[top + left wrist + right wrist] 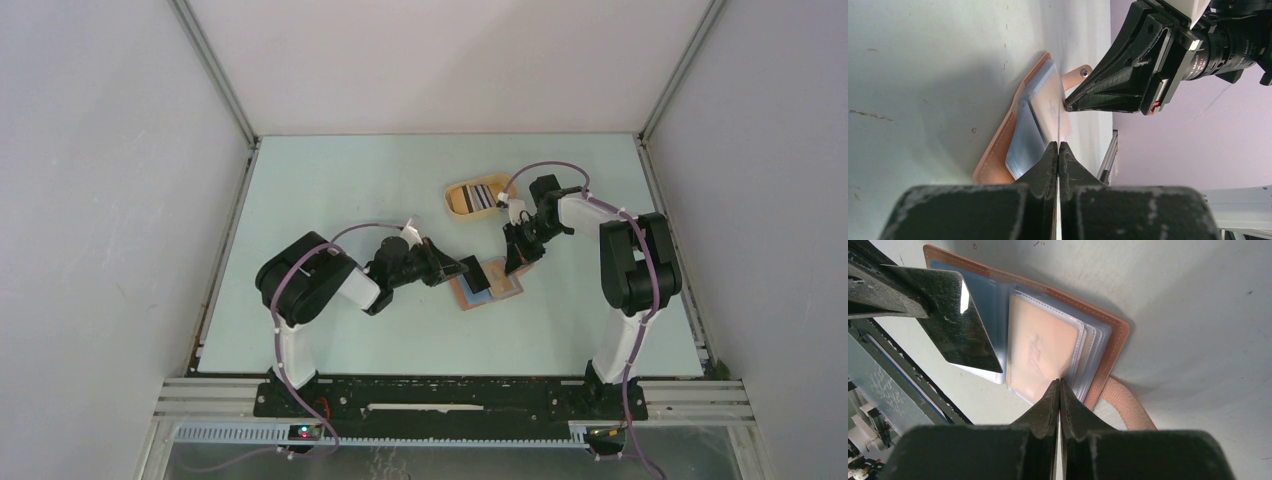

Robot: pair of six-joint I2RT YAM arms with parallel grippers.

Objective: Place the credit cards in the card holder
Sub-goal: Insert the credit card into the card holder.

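A: State of left gripper point(1058, 146)?
B: Clamped on dark card point(960, 322), just above open card holder point(1108, 345).
A: And right gripper point(1058, 384)?
B: Closed, tips at clear sleeve point(1043, 347) edge. Holder lies on surface point(330, 200), between both.

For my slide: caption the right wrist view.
Left gripper holds a dark card over the open card holder; right gripper touches its sleeves.

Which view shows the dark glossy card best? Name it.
Right wrist: the dark glossy rectangular card shows its broad face there, pinched by the left gripper. Left wrist sees only its thin edge; the top external view shows a small dark patch.
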